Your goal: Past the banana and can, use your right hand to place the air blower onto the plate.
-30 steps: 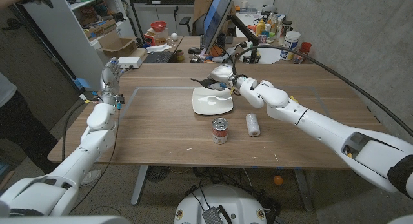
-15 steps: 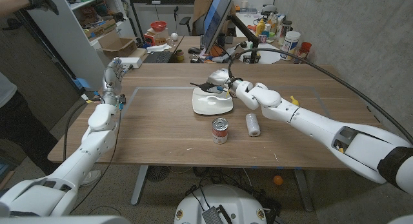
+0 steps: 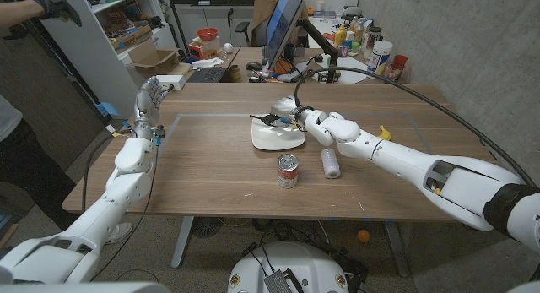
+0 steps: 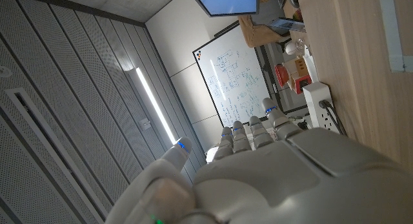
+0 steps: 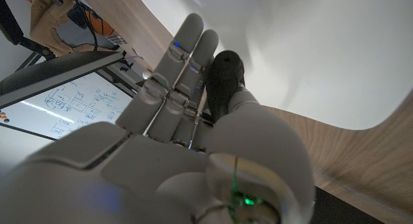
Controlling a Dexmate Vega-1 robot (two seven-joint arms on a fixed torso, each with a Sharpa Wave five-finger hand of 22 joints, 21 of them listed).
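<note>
My right hand [image 3: 295, 117] holds the black air blower [image 3: 268, 117] over the far edge of the white plate [image 3: 275, 141], its thin nozzle pointing to picture left. In the right wrist view the fingers [image 5: 174, 69] wrap the black air blower [image 5: 226, 82] just above the white plate [image 5: 310, 56]. The red and silver can [image 3: 288, 170] stands upright in front of the plate. The yellow banana [image 3: 385, 132] peeks out behind my right forearm. My left hand [image 3: 148, 94] is raised at the table's far left, fingers apart and holding nothing.
A white roll [image 3: 331, 163] lies right of the can. A monitor [image 3: 283, 23] and clutter stand behind the table's far edge. A person [image 3: 17, 132] stands at the left by shelves. A white power strip [image 4: 321, 104] sits beyond the left hand.
My right hand has drawn nearer and slightly left with the air blower, coming lower over the plate's far edge. The left hand, can and roll stayed put.
</note>
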